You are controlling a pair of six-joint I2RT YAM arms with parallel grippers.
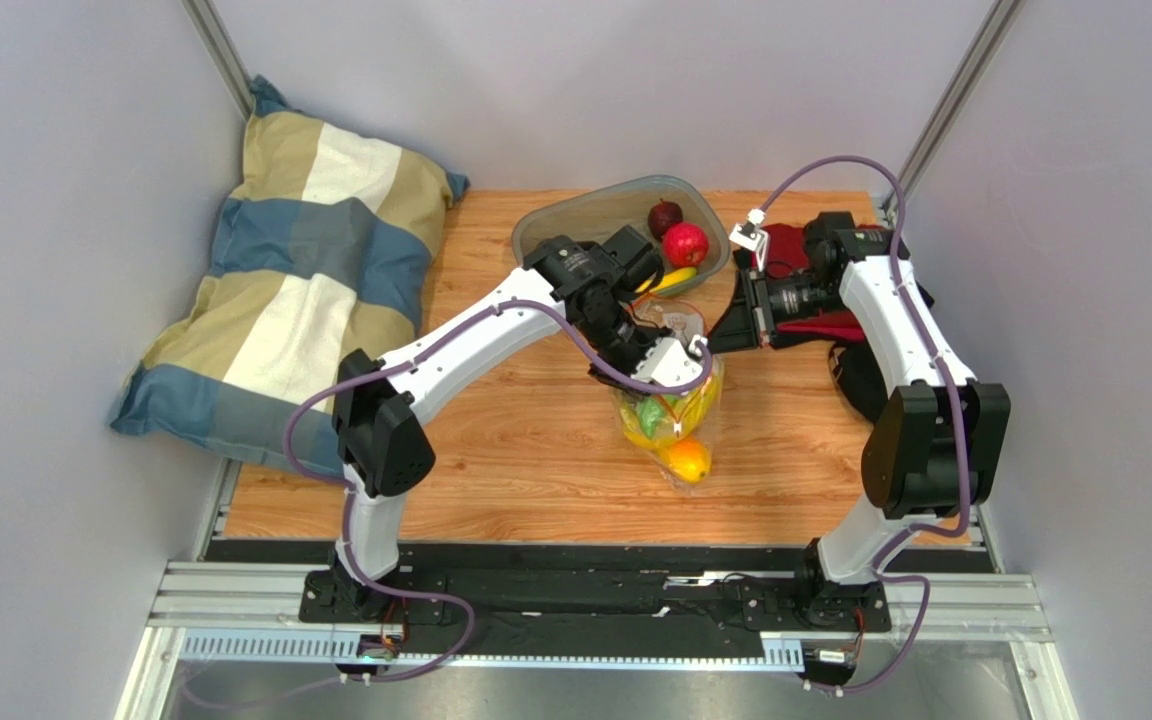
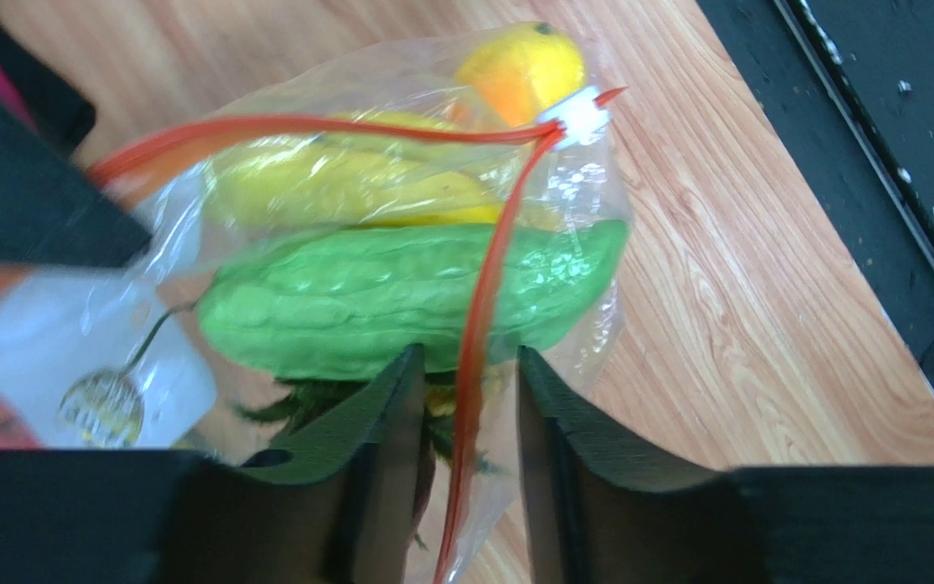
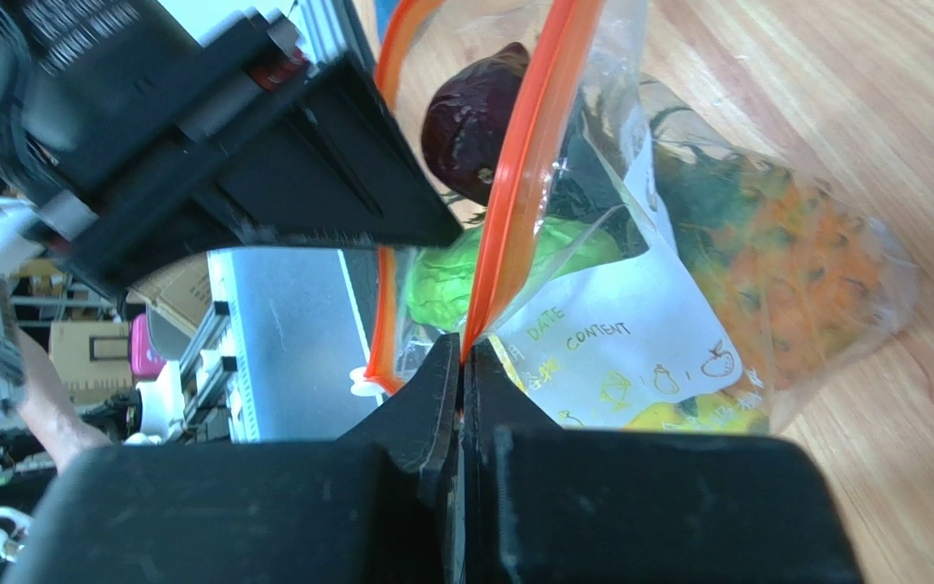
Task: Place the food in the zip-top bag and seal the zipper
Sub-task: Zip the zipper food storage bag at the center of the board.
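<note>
Orange-red zipper (image 3: 518, 195) sits clamped in the right gripper's (image 3: 462, 365) closed jaws, while the left gripper (image 2: 470, 365) straddles the other lip, jaws apart. The zip-top bag (image 1: 695, 405), on the table (image 1: 537, 443), holds the bitter melon (image 2: 399, 292). Red fruit (image 1: 684, 243) lies in the tray (image 1: 605, 191), so filling looks unfinished, and the next move needs the mouth held wide.

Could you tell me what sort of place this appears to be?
Probably a lab robot test cell: a wooden tabletop boxed in by plain grey panels, with metal mounting rails in front.
</note>
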